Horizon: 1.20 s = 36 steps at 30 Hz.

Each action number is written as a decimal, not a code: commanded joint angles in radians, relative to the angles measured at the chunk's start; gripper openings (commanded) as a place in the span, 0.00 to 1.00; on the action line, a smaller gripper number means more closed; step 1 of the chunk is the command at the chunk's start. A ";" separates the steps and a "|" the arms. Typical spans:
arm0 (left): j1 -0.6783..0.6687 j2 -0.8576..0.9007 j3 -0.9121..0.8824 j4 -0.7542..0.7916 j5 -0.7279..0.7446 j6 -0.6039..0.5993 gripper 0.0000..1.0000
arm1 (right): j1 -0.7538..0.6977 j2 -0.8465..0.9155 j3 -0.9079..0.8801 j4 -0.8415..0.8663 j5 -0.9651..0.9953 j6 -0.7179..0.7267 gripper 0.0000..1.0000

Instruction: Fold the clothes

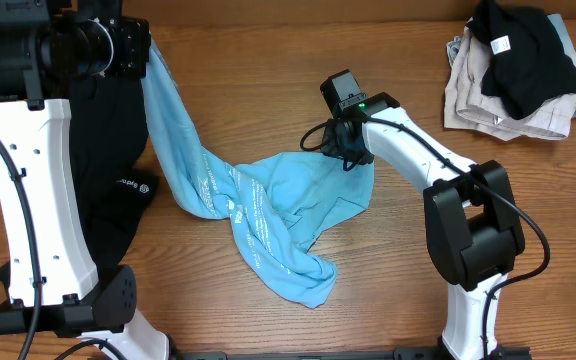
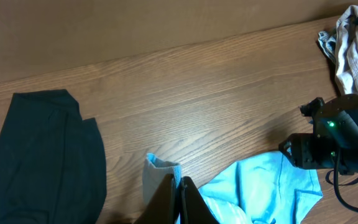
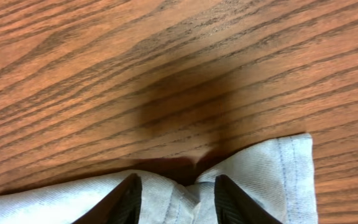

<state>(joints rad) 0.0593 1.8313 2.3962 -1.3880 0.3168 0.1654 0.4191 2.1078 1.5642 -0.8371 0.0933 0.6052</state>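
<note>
— What is spread widest?

— A wooden table (image 1: 268,70) is seen under everything. Across its middle the light blue T-shirt (image 1: 268,200) is stretched and crumpled. One end is lifted toward the far left corner, and the rest is bunched on the wood, with pale lettering running along a fold.

— And beside it?

— A black garment (image 1: 108,190) is laid flat at the left, partly hidden by the left arm; a small white logo (image 1: 134,187) is shown near its edge. At the far right corner a heap of beige clothes (image 1: 468,100) is topped by another black piece (image 1: 528,60) (well apart from the shirt).

— How are the grippers set?

— The left gripper (image 2: 178,186) is clenched on a raised strip of the blue shirt, which is pinched between its fingers. The right gripper (image 3: 178,180) is lowered to the table at the shirt's far right edge, where a hemmed fold lies between its closing fingers (image 3: 126,199).
</note>
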 commanded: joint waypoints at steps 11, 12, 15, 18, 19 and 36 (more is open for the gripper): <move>-0.001 0.007 0.010 0.001 -0.007 0.023 0.04 | 0.003 0.046 0.006 -0.002 0.018 0.016 0.23; -0.001 0.007 0.010 0.001 -0.007 0.023 0.04 | 0.003 0.046 0.006 -0.002 0.018 0.017 0.21; -0.001 0.007 0.010 0.001 -0.007 0.023 0.04 | 0.003 0.046 0.006 -0.002 0.010 0.017 0.13; -0.001 0.007 0.010 0.001 -0.007 0.023 0.04 | 0.004 0.046 0.006 0.000 0.010 0.017 0.05; -0.001 0.007 0.010 0.002 -0.007 0.022 0.04 | 0.004 0.046 0.006 0.000 0.010 0.016 0.04; 0.000 -0.039 0.015 0.097 -0.007 0.011 0.04 | -0.132 -0.218 0.227 -0.148 -0.082 -0.172 0.04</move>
<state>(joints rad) 0.0593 1.8309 2.3962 -1.3048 0.3168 0.1650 0.3378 2.0586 1.6844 -0.9726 0.0547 0.5316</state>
